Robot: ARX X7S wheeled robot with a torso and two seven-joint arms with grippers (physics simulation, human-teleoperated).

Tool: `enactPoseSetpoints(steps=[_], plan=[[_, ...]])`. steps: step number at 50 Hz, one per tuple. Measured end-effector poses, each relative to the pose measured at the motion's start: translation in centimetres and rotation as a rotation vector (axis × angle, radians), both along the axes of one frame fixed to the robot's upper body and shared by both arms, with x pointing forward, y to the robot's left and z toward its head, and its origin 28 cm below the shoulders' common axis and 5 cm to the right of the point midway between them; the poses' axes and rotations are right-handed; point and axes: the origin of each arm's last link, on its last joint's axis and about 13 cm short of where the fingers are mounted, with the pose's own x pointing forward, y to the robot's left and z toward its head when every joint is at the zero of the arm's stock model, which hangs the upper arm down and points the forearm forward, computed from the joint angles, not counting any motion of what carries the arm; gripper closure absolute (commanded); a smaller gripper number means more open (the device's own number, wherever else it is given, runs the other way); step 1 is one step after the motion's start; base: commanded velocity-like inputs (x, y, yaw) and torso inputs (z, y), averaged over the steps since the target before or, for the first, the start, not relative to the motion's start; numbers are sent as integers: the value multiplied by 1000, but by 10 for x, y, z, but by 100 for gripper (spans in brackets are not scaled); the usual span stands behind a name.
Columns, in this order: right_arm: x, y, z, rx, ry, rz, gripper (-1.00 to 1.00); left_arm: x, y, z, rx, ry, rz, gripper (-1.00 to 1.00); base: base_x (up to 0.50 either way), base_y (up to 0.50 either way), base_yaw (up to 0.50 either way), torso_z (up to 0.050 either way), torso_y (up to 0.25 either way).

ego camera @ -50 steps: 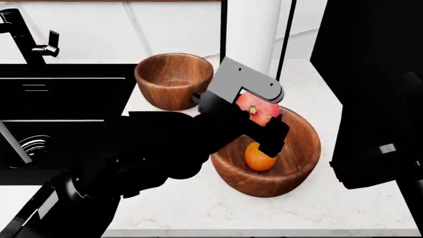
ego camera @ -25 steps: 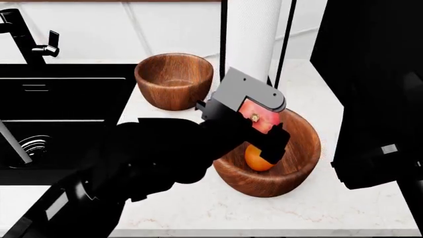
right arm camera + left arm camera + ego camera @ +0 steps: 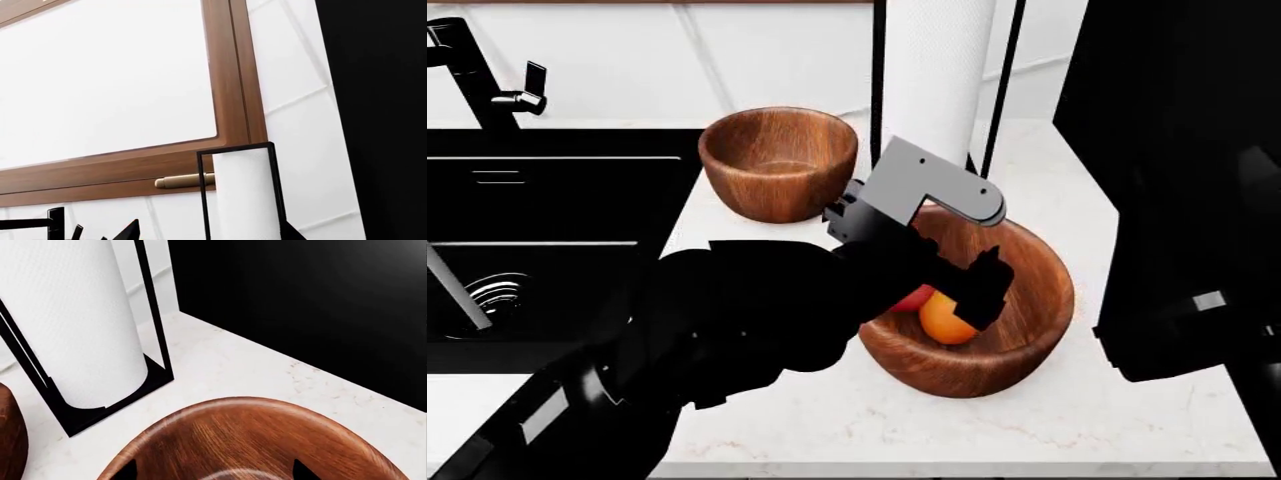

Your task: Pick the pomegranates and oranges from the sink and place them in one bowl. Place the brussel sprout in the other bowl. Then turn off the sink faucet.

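The left pincer [image 3: 941,250] hung over the larger, wider round bowl of reddish-brown grained wood [image 3: 1034,325], its black fingers [image 3: 981,285] spread apart and empty. Inside that bowl lay a small bright-orange ball [image 3: 945,318], and touching it, on the side nearer the matte-black sink basin [image 3: 547,215], a red pomegranate [image 3: 913,298] showed partly beneath the pincer. The smaller round wooden bowl [image 3: 777,160] stood on the white marbled desk [image 3: 1068,425] between the larger bowl and the tall black faucet [image 3: 474,80]. Beyond the larger bowl stood a white paper-towel roll in a black frame [image 3: 73,325]. Whether the right pincer was open or closed I could not tell; only dark tips [image 3: 127,231] showed.
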Motion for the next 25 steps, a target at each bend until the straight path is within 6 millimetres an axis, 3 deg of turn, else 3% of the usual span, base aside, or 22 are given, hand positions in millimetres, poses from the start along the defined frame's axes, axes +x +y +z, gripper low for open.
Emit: enactPoseSetpoints(steps=[16,25], plan=[[0,0,0,0,-1,3,-100,-1,0,2,-10,-27,5,-100,0,0,0,0,0],[-1,-1,0,6,-3,-1,-100,-2,11,14,-53,-113,44,-100,0,0,0,0,1]])
